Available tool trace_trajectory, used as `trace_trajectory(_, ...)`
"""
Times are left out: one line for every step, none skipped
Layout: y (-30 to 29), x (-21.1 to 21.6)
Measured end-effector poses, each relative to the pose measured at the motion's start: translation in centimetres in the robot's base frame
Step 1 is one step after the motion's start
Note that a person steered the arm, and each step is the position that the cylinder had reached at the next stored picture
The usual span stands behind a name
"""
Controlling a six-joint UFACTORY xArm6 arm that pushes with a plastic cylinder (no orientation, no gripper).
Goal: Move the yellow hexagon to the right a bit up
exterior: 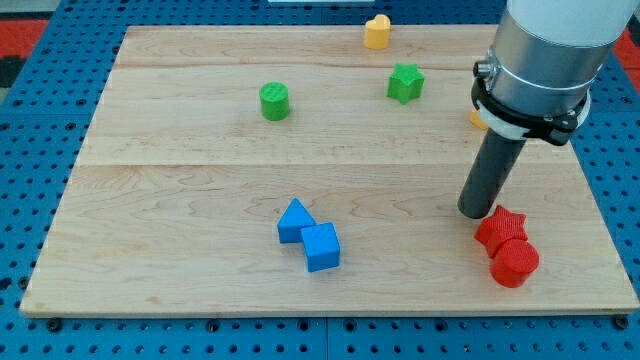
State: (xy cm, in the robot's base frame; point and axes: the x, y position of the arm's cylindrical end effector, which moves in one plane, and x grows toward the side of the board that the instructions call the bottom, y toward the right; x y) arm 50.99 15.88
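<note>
Bright even overhead lighting, sharp focus across the wooden board (180, 180), soft short shadows beneath blocks, no glare.

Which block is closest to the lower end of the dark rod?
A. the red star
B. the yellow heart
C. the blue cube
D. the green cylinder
A: my tip stands just at the upper left edge of the red star, while the green cylinder, the blue cube and the yellow heart all lie far from it.
</note>
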Motion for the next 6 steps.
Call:
trace_trajectory(-0.8, -0.5)
trace_trajectory(-2.3, -3.6)
trace_trajectory(-0.1, -8.5)
trace_trajectory(1.4, -13.0)
trace_trajectory(1.8, -15.4)
trace_trajectory(3.0, -19.0)
